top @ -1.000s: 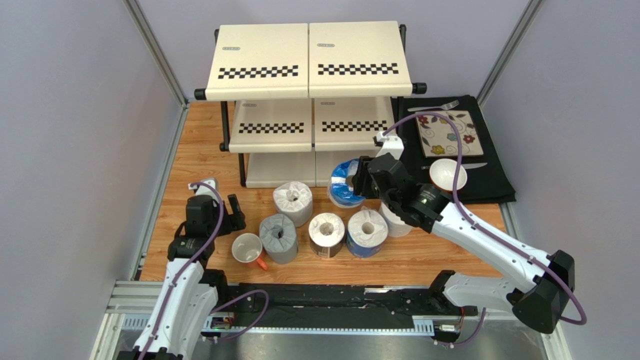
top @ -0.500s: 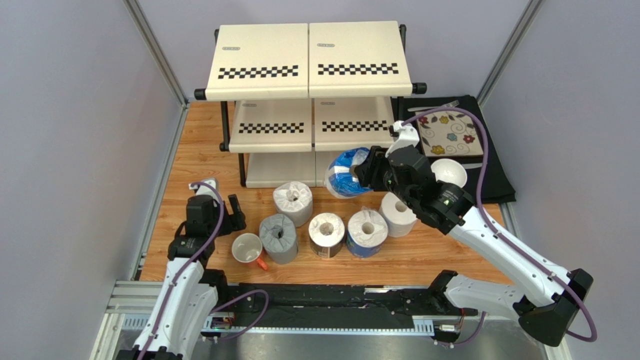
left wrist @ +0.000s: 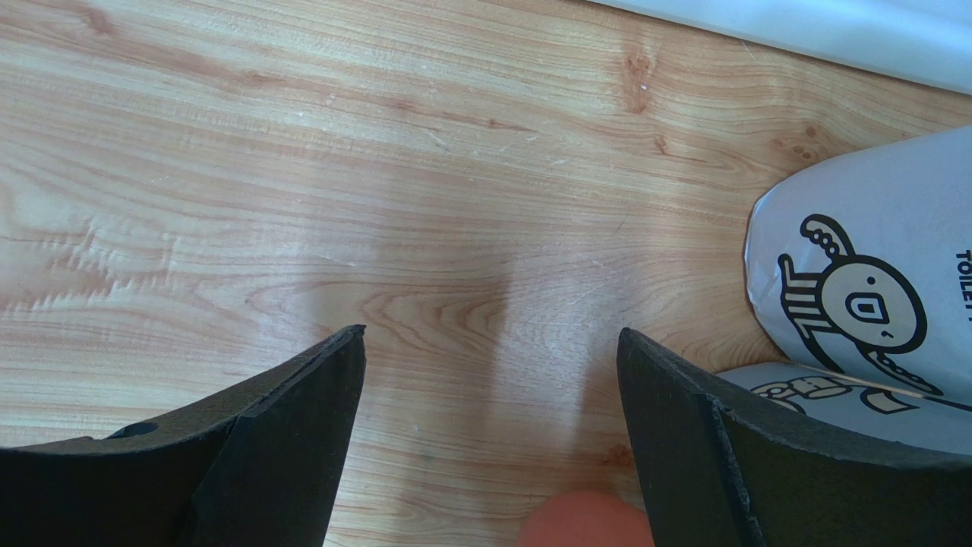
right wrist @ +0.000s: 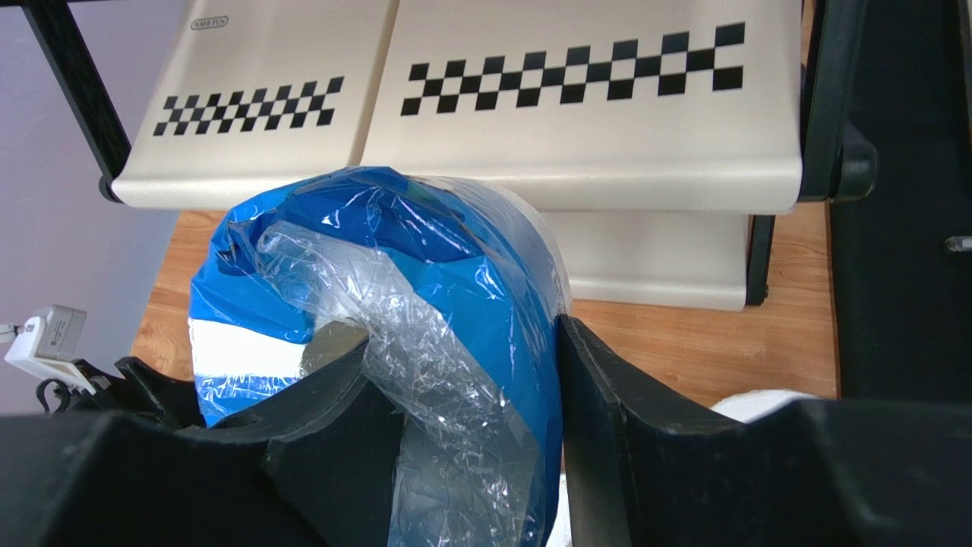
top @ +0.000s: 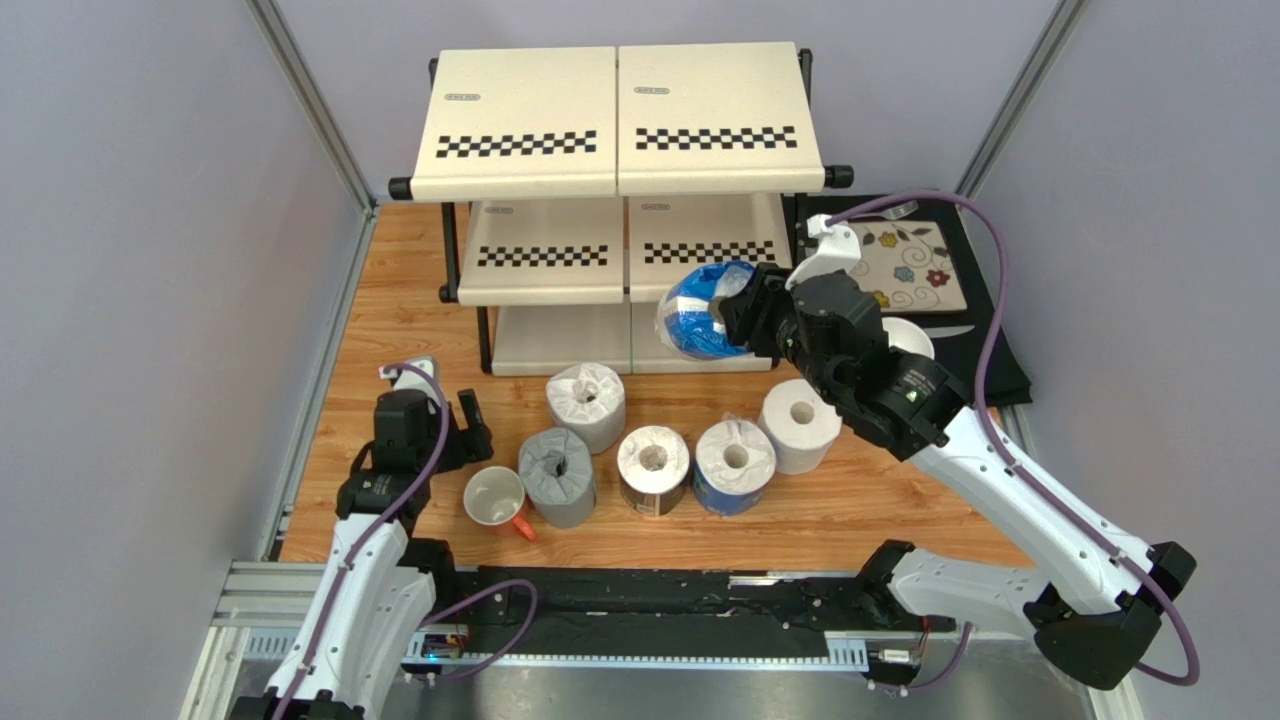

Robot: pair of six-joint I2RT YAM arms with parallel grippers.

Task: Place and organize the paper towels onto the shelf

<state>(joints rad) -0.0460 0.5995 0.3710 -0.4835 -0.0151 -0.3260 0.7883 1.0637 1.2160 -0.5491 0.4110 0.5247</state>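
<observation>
right end effector (top: 724,318) is clamped on the blue-and-white plastic-wrapped paper towel roll (top: 694,311), fingers pinching either side of the crinkly wrap. the roll's off the worktop (top: 406,323), tipped on its side, just in front of the right half of the middle tier of the cream-panelled, checker-striped three-tier shelf (top: 616,113) at the far edge. can't tell if it touches the panel. wrist view confirms: the roll (right wrist: 388,262) sits between the black fingers (right wrist: 616,399), w/ the shelf's checkered strip right behind.

left end effector (top: 460,420) hangs low nr the left edge, jaws spread wide, nothing in them. its wrist view shows mostly bare wood between the pads (left wrist: 308,399), w/ a bit of orange at the bottom edge.

five more rolls stand upright mid-worktop in front of the shelf: a plain white roll (top: 586,402), a grey roll (top: 558,473), a dark-wrapped roll (top: 654,468), a blue-printed wrapped roll (top: 735,462) and a second plain white roll (top: 800,423). a white mug w/ orange handle (top: 496,498) is just left of the grey roll. a black mat (top: 984,353) w/ a floral tile (top: 902,267) lies at the far right corner.
</observation>
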